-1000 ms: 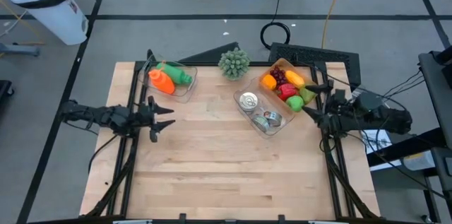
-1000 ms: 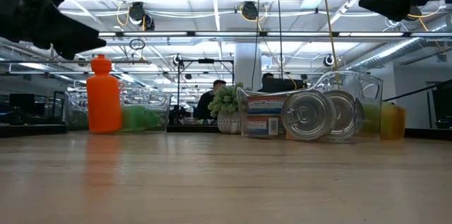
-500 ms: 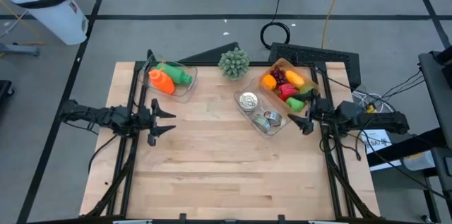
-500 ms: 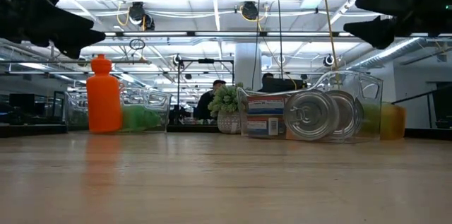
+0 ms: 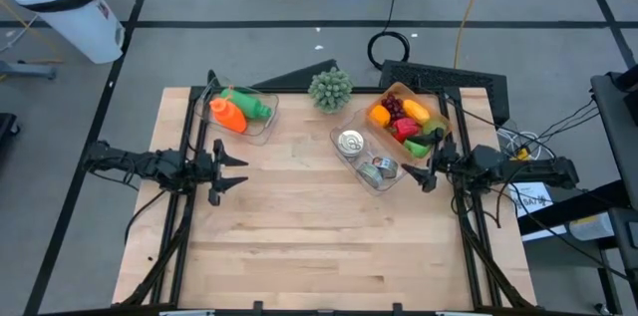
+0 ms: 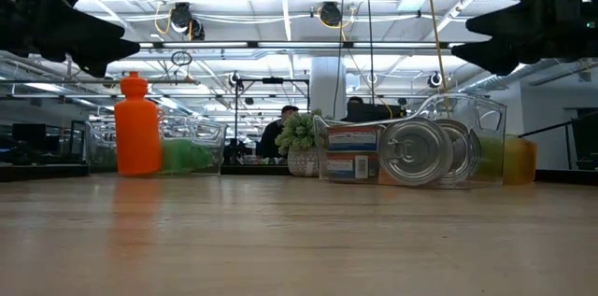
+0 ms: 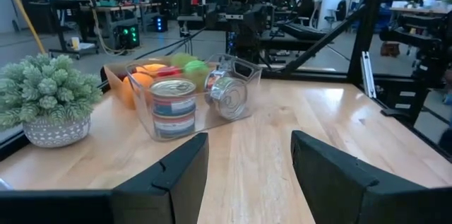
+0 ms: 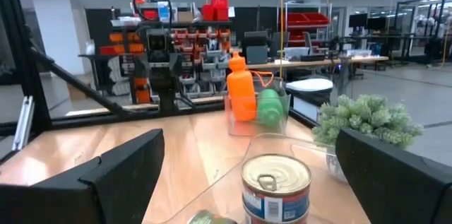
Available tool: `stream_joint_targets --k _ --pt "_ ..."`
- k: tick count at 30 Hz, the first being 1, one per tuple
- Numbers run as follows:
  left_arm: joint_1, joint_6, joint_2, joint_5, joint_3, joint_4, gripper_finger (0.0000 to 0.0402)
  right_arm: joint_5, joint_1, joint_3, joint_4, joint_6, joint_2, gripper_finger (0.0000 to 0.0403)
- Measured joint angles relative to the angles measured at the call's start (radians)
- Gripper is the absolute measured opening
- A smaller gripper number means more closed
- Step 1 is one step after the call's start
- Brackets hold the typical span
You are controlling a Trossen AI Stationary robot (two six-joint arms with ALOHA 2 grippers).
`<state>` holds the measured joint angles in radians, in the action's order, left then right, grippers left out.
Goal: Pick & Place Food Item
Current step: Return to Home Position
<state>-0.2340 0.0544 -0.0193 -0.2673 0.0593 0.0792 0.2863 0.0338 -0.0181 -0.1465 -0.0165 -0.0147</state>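
You had both arms reaching in level over the table [image 5: 319, 246], aimed toward the clear bin [image 5: 345, 157]. The left arm [image 5: 140, 164] held the left gripper [image 5: 239, 169] well off to the bin's left, fingers partly spread and holding nothing. The right arm [image 5: 518, 168] held the right gripper [image 5: 423, 173] just beside the bin's right side and above its rim, fingers wide apart and empty. Inside the bin stood an upright tuna can [image 5: 350, 143], with tipped cans [image 5: 379, 168] beside it.
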Motion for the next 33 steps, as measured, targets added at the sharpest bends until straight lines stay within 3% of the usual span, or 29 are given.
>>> stream_joint_targets --k 33 --pt "0.000 0.002 0.000 -0.003 0.000 -0.002 0.0214 0.000 0.000 0.003 0.001 0.002 0.000 0.0396"
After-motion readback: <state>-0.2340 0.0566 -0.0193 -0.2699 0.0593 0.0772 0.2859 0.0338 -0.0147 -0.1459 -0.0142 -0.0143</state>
